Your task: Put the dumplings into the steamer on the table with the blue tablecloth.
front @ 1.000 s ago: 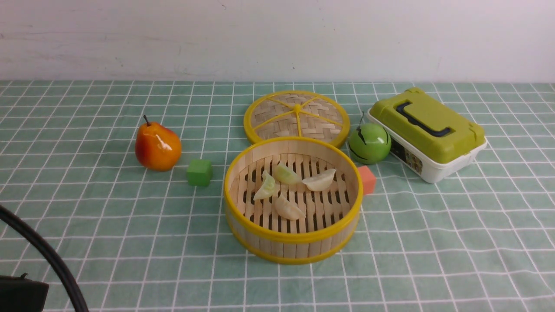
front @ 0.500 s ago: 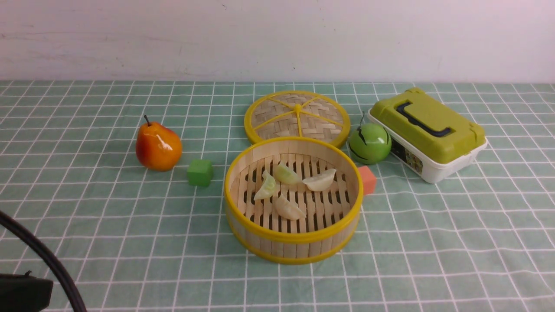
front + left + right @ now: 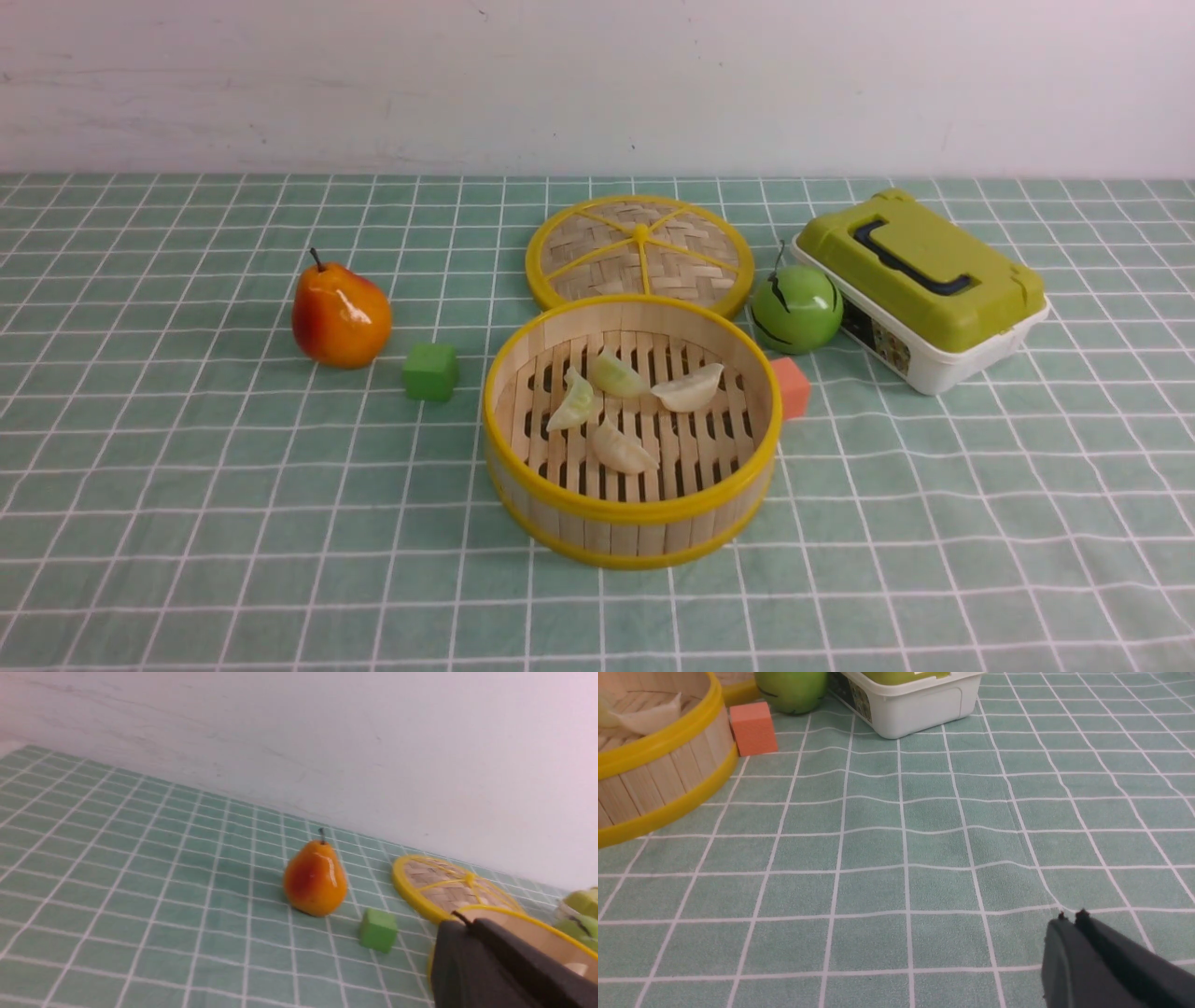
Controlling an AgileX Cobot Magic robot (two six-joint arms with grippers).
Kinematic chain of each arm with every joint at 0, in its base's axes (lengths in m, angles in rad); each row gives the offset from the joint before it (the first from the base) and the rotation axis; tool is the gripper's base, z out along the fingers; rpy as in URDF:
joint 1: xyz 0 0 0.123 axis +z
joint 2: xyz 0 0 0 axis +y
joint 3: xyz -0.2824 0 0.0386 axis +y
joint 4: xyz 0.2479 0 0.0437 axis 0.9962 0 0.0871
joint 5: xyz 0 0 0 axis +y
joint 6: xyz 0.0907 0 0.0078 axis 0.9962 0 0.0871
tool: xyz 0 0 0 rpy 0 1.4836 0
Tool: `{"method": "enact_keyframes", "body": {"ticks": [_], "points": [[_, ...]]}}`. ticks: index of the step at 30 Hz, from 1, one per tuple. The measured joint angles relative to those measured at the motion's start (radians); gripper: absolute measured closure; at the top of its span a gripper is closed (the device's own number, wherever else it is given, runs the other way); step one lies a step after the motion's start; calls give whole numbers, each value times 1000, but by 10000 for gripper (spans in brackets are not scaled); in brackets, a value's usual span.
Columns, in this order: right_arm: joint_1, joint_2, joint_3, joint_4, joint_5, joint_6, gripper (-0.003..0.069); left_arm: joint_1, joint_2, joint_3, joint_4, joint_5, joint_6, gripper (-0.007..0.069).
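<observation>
The steamer (image 3: 523, 392) stands in the middle of the teal grid tablecloth (image 3: 187, 485). Several pale dumplings (image 3: 622, 451) lie on its slatted floor. Neither gripper shows in the front view. In the left wrist view my left gripper (image 3: 467, 921) is shut and empty, held in front of the steamer's yellow rim (image 3: 556, 931). In the right wrist view my right gripper (image 3: 1070, 918) is shut and empty over bare cloth, well away from the steamer (image 3: 658, 772), where one dumpling (image 3: 642, 716) shows.
The flat woven lid (image 3: 639, 250) lies behind the steamer. A pear (image 3: 340, 315) and a green cube (image 3: 430, 371) sit to its left. An orange cube (image 3: 792, 386), a green apple (image 3: 795, 308) and a green-lidded white box (image 3: 920, 289) sit to its right.
The left arm's dark cable and body at the lower left corner of the front view have withdrawn out of the picture. Everything on the cloth has stayed put.
</observation>
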Motion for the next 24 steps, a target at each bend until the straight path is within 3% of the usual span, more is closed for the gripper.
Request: {"method": "enact_keyframes", "body": {"ticks": [12,24], "points": [[0,0,0,0,0,-1,648,36,-86,90,-26,294,48,638],[0,0,0,0,0,-1,632,36,-86,91,-48,320,116,638]]}}
